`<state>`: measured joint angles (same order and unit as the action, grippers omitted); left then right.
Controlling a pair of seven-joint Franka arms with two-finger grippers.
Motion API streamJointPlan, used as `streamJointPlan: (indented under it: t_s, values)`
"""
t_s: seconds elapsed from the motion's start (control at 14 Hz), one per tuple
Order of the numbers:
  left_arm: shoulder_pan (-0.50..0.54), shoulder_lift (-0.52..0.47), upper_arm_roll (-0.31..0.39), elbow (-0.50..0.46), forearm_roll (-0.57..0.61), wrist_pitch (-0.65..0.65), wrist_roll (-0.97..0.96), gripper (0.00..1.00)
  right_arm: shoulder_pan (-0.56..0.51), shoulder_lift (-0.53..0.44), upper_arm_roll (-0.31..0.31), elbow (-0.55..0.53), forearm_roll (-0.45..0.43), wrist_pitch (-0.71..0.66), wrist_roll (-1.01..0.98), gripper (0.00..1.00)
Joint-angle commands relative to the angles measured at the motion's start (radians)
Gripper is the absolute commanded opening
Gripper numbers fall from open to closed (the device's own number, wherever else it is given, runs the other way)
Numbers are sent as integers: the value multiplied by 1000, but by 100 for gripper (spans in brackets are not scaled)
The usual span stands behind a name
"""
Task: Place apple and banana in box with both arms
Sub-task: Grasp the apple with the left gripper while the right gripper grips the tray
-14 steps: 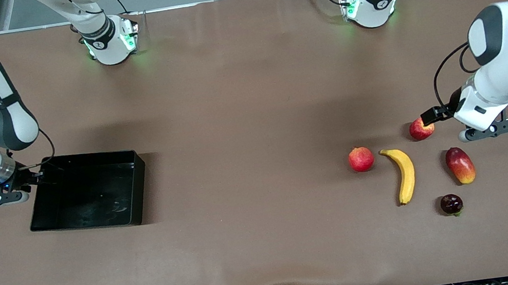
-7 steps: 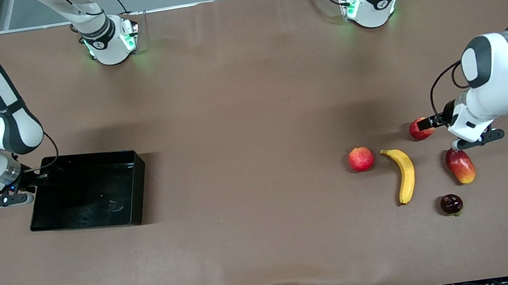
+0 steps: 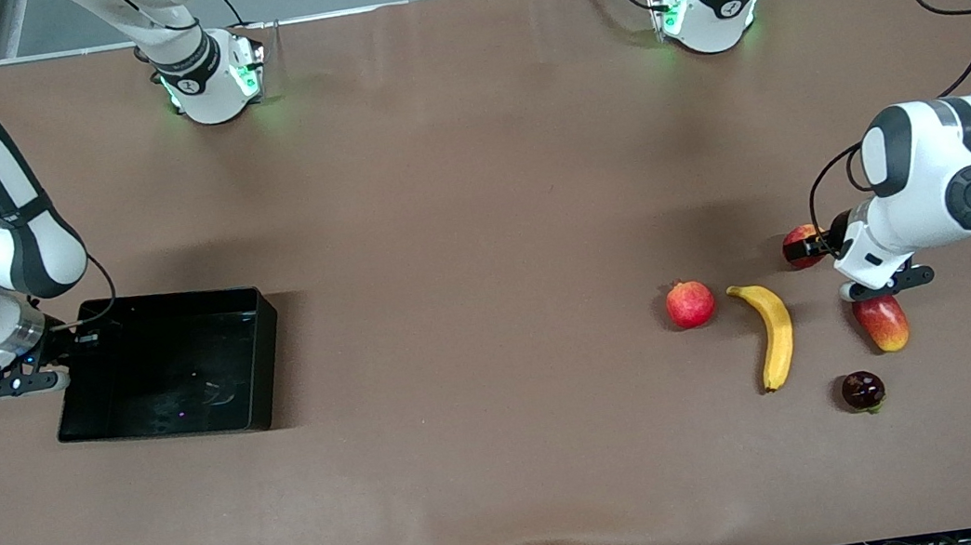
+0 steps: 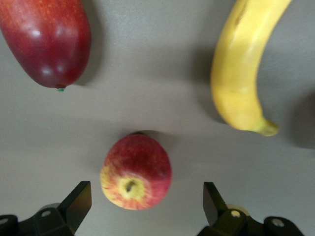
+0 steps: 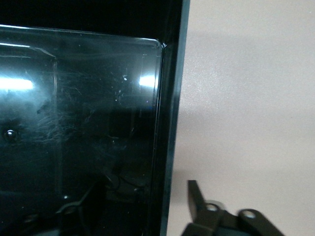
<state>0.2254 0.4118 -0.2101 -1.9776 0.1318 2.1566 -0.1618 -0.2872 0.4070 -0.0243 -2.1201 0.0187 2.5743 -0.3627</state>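
The apple (image 3: 799,246) lies toward the left arm's end of the table, partly hidden by my left arm's wrist. In the left wrist view the apple (image 4: 136,172) lies stem dimple up between the tips of my open left gripper (image 4: 146,204), untouched. My left gripper (image 3: 886,284) hangs over it. The banana (image 3: 775,333) lies beside the apple, nearer the front camera, and also shows in the left wrist view (image 4: 246,73). The black box (image 3: 169,366) is empty. My right gripper (image 3: 20,382) is open astride the box's wall (image 5: 170,147), one finger (image 5: 197,201) outside it.
A pinkish-red round fruit (image 3: 689,304) lies beside the banana. A mango (image 3: 884,323) lies nearer the front camera than the apple and shows in the left wrist view (image 4: 47,42). A dark purple fruit (image 3: 862,391) lies nearest the front camera.
My left gripper has come down toward the apple. My right gripper has shifted slightly closer to the box's wall.
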Motion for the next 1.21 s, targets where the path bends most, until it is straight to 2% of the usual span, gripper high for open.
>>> streamJointPlan:
  t_s: [0.0, 0.71, 0.79, 1.0, 1.07, 1.14]
  values:
    - [34, 18, -5, 3, 39, 8, 4, 100, -21, 13, 15, 20, 15, -3, -21, 0]
    - [38, 87, -6, 17, 34, 16, -1, 100, -9, -19, 18, 35, 15, -45, -18, 0]
    - [38, 94, -6, 17, 34, 19, -1, 92, -4, -33, 20, 63, 15, -99, -15, 0]
    - [37, 96, -8, 17, 35, 19, 2, 16, 34, -54, 23, 159, 17, -268, -1, 0]
    - [37, 96, -9, 19, 37, 19, 5, 0, 52, -69, 23, 163, 17, -273, 23, 0]
    - [29, 94, -9, 23, 37, 17, 7, 0, 77, -85, 23, 160, 18, -275, 48, 0]
